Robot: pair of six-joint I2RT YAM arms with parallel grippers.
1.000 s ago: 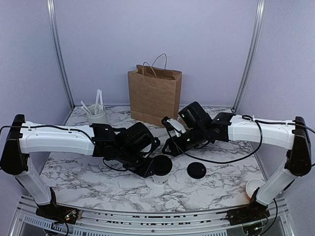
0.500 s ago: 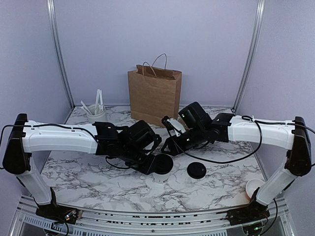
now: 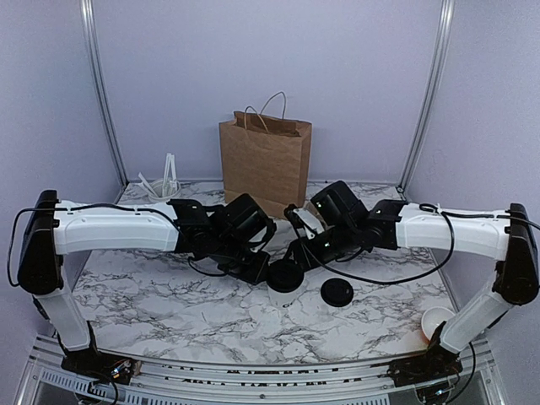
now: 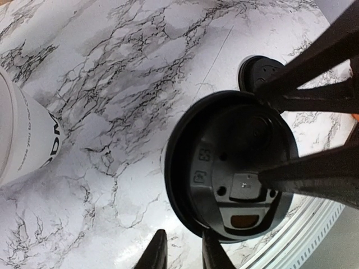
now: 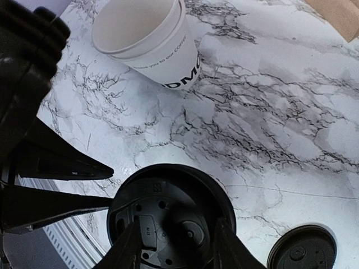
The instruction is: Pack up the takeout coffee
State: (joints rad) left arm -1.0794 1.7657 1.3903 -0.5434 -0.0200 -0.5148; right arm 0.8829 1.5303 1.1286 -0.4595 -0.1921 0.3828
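Observation:
The round black lid of the takeout coffee (image 3: 285, 276) shows; its white body is in sight under it. The lid is in the middle of the left wrist view (image 4: 230, 168) and at the bottom of the right wrist view (image 5: 168, 218). My right gripper (image 3: 295, 256) comes down onto it from behind, and its fingers (image 5: 175, 241) press on either side of the lid's raised top. My left gripper (image 3: 263, 272) is just left of the cup. Its fingers (image 4: 183, 241) stand a little apart with bare table between them, and the right fingertip touches the lid's rim.
A loose black lid (image 3: 337, 292) lies just right of the coffee. A lidless stack of white cups (image 5: 148, 42) stands close by. A brown paper bag (image 3: 265, 164) stands open at the back. There is a tub of white cutlery (image 3: 164, 196) at back left and another cup (image 3: 436, 321) at front right.
The coffee and my left gripper have moved right and toward the back. My right gripper has come down onto the lid.

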